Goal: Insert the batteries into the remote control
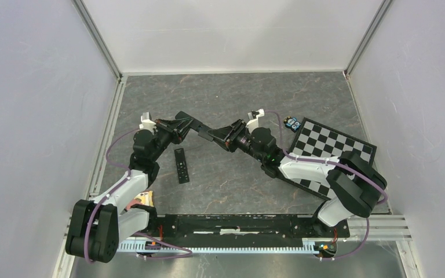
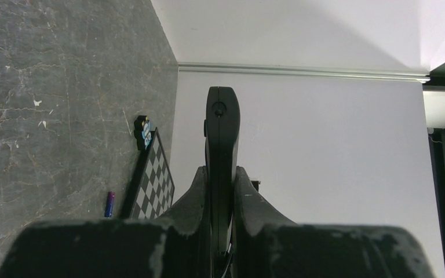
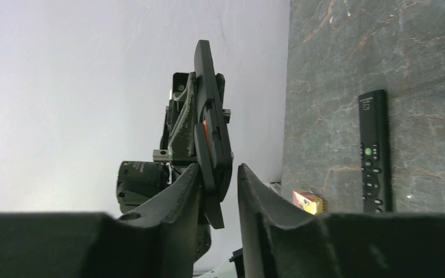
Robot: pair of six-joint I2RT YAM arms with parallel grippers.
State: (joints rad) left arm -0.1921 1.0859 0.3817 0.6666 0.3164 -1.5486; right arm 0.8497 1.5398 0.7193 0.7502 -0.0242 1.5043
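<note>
The left gripper (image 1: pixel 189 125) is clamped on the remote control (image 1: pixel 207 132), holding it off the counter (image 1: pixel 237 95) near the middle, with its free end pointing to 3 o'clock. In the left wrist view the jaws press both flat faces of the remote, which is seen edge-on. The right gripper (image 1: pixel 229 135) meets it from 3 o'clock. Its jaws stand narrow around the remote's end, with a slit of daylight beside one finger (image 3: pixel 259 194). An orange sliver (image 3: pixel 205 131) shows on the remote's edge, though I cannot tell what it is. A blue battery (image 2: pixel 110 204) lies on the counter just beside the checkerboard (image 1: pixel 331 152). A second remote (image 1: pixel 181 165) lies flat at 7 o'clock of the held one. A small box (image 1: pixel 145 198) sits by the left arm's base.
</note>
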